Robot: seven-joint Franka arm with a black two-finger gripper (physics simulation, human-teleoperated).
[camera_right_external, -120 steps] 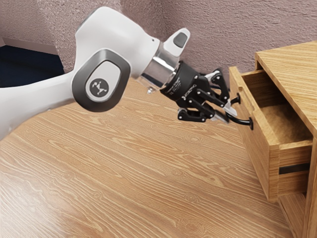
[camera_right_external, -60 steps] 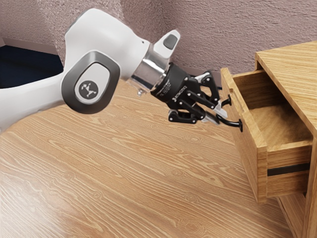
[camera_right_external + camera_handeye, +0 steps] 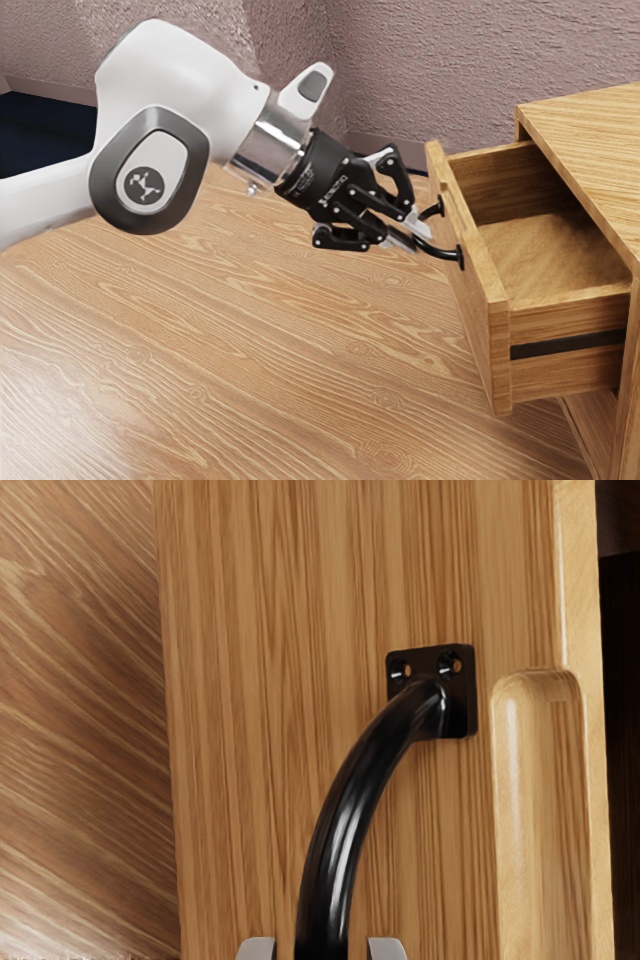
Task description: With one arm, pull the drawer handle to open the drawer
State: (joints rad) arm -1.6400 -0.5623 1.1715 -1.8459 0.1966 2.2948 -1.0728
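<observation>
Drawer (image 3: 480, 300) well out of the cabinet (image 3: 590, 120), handle (image 3: 447, 254) pinched in the gripper (image 3: 418, 236)

From where I stand the job looks mostly done: the drawer juts far from its cabinet with its bare inside showing, though I can't tell how much travel is left. The jaws are closed narrow on the black handle, one pad on each side of the bar. The wooden surface (image 3: 250, 350) behind the arm gives room to draw back further

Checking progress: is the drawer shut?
No, the drawer stands pulled well out of the cabinet, its inside showing.
</observation>
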